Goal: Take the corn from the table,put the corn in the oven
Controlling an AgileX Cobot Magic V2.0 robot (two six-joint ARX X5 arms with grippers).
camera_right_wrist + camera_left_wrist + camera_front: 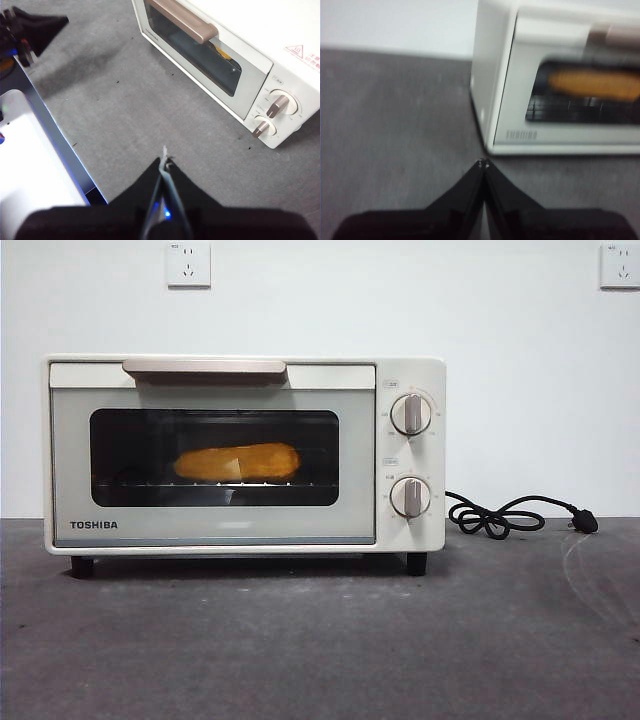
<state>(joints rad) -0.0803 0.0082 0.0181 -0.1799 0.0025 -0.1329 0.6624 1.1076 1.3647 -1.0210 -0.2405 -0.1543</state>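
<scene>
A yellow-orange corn cob [238, 462] lies lengthwise on the wire rack inside a cream-white TOSHIBA toaster oven [244, 454], seen through the dark glass window of its closed door. The oven stands on black feet on a dark grey table [320, 640], with a beige handle [204, 367] along the top of the door and two round knobs [411, 414] stacked at its right side. A black power cord [510, 516] lies coiled on the table to the oven's right, against a white wall with two sockets. The left gripper [483, 162] hovers near the oven's front left corner, jaws pressed together and holding nothing. The right gripper [165, 161] hangs above the table in front of the oven, jaws likewise together and empty.
</scene>
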